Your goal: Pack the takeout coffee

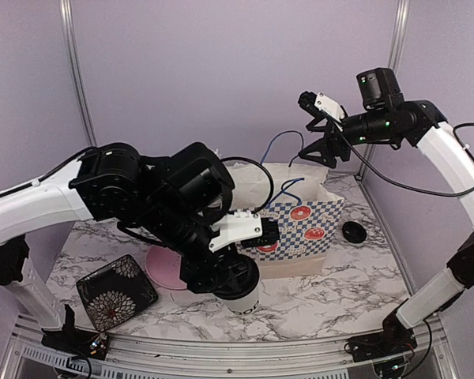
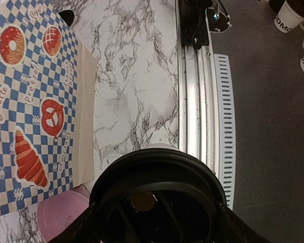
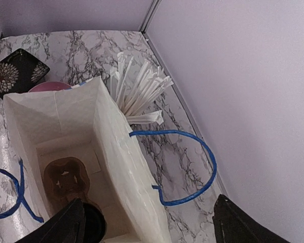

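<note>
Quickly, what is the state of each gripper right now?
Left gripper: closed on a coffee cup, around its lid.
Right gripper: open, holding nothing, above the paper bag.

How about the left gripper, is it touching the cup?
Touching. Top view shows the left gripper clamped around the cup at its lid.

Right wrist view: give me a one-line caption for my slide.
Open right claw hovers above the blue-handled paper bag, white sticks standing behind it on the marble table.
</note>
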`<state>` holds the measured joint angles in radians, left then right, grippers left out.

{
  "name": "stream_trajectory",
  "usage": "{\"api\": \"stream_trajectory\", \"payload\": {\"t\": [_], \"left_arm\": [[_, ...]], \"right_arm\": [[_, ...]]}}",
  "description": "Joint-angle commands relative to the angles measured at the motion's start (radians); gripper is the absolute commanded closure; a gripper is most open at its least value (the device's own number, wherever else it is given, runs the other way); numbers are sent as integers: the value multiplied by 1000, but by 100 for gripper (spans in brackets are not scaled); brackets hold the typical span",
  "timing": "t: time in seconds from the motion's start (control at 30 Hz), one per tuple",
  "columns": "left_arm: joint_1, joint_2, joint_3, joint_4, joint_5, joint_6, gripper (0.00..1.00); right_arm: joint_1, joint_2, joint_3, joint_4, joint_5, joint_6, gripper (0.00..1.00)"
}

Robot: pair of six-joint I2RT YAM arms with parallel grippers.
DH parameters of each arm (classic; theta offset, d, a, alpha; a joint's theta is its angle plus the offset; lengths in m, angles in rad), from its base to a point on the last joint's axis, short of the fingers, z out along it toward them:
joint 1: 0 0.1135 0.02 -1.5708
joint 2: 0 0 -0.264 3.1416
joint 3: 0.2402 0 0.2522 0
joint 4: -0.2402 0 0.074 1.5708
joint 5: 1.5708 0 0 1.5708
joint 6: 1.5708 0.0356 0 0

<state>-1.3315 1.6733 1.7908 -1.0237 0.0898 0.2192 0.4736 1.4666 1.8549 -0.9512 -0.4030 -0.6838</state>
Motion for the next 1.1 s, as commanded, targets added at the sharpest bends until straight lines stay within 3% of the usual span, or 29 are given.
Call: {"api": "stream_trajectory", "payload": {"t": [0.0, 0.2, 0.3, 0.4, 0.57, 0.67, 0.87, 1.07], "left_arm": [[-8, -106, 80, -76, -5, -78, 39], [-8, -176, 180, -91, -64, -70, 39], [-9, -174, 246, -90, -243, -66, 39], [-6, -135, 328, -90, -395, -69, 38], [9, -23, 442, -45, -527, -13, 37], [30, 50, 503, -24, -614, 4, 38], [116, 137, 551, 23, -592, -31, 40], [183, 192, 562, 70, -493, -31, 40]], "right_arm": [[-6, 35, -6, -65, 32, -31, 20], [-6, 128, 27, -57, 46, -13, 35], [-6, 158, 40, -51, 40, -17, 37], [-5, 183, 49, -47, 31, -26, 44], [-6, 208, 61, -41, 12, -25, 65], [-6, 199, 52, -40, 9, -26, 72], [-6, 118, 34, -46, 1, -1, 63], [-22, 77, 19, 8, 123, 82, 56]]}}
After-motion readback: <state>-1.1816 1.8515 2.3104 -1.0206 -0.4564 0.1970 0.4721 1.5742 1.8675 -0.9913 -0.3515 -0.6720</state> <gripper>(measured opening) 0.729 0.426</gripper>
